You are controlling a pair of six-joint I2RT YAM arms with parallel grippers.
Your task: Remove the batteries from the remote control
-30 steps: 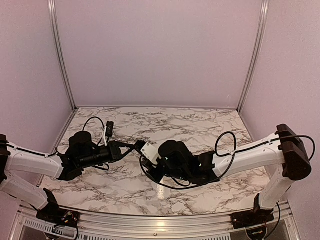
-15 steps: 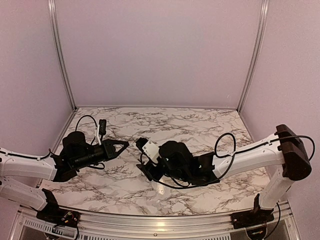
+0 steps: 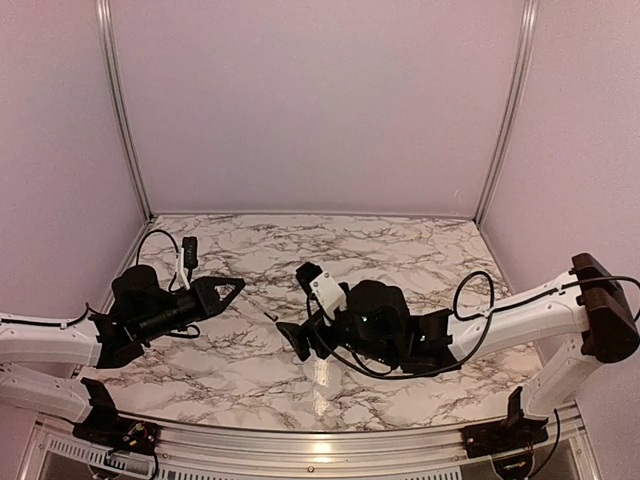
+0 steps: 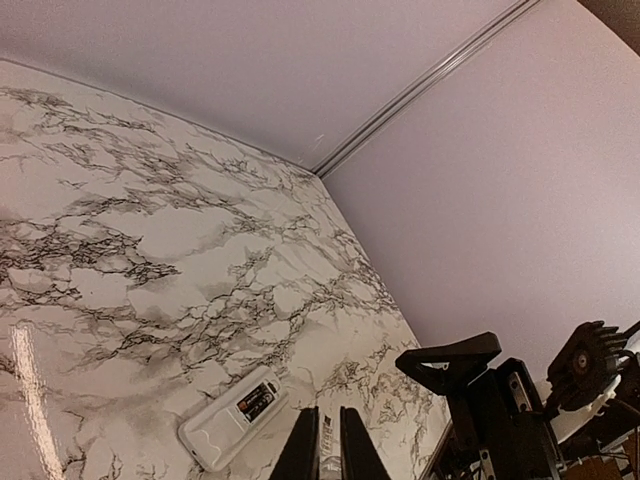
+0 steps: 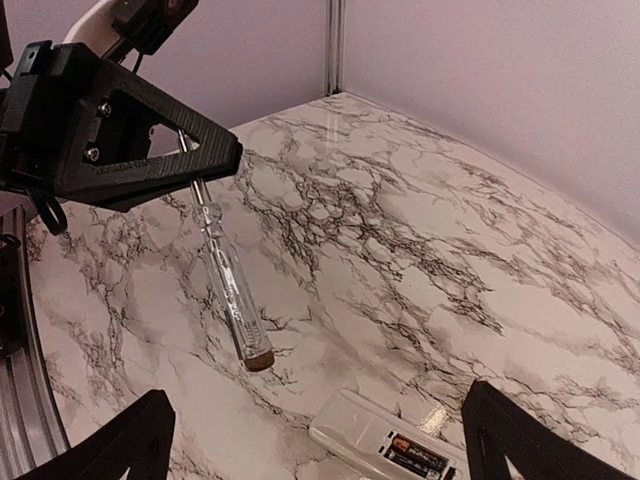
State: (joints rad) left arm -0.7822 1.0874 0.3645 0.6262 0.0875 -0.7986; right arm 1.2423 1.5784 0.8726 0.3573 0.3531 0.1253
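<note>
Checked the marble table [image 3: 400,250] first: veined slab, walled on three sides. Found the right arm [image 3: 520,305] reaching in from 4 o'clock toward centre and the left arm [image 3: 50,340] reaching in from 8 o'clock, set nose to nose.

Saw the right gripper [image 5: 318,425] spread wide and holding nothing, with fingers at 7 and 5 o'clock of its own view, straddling the remote below. Read that as just opened and still drawing up and away from the left gripper.

Saw the left gripper [image 4: 324,445] pinched narrow on a thin rod [image 5: 225,290] with a clear shaft and brown tip, aimed toward 5 o'clock in the right wrist view. Couldn't tell whether the tip touched the slab. Took it for a prying tool, kept off to the side of the remote for now.

Located the remote control [image 5: 385,440] flat on the table at 6 o'clock of the right wrist view, bay facing up. Couldn't pick it out from the top camera, presumably hidden under the right wrist.

Spotted the batteries [image 5: 415,458] seated side by side in the open bay, not yet out. Judged the next move as bringing the open right gripper to the remote.
</note>
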